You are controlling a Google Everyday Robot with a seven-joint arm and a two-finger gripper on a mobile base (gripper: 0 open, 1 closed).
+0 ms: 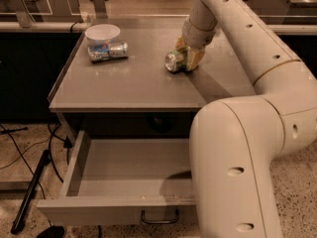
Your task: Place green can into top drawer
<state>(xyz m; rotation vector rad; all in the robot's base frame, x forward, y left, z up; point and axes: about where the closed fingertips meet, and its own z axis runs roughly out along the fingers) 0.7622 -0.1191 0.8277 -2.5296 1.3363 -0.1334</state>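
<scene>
At the far left, dark cables (22, 150) trail across a speckled floor beside a grey table (124, 90). Near the table's far left corner stands a white bowl (102, 32). A blue-and-white can (109, 51) lies on its side, touching the bowl's near edge.

Right of centre on the tabletop, well apart from those two, the green can (173, 61) lies on its side. One silver end faces left and slightly near, so its long axis runs roughly left to right. My gripper (187, 57) comes down from the far right and sits over the right-hand part of the can, across that axis. It is clamped on the can. The can rests on the table, not lifted.

Below the tabletop, the top drawer (124, 162) is pulled open toward the near side, its curved handle (159, 217) at the front. It lies near and below the can. My arm (247, 182) hides its right part.

I judge the coming move needs a lift, then travel toward the near side and down.
</scene>
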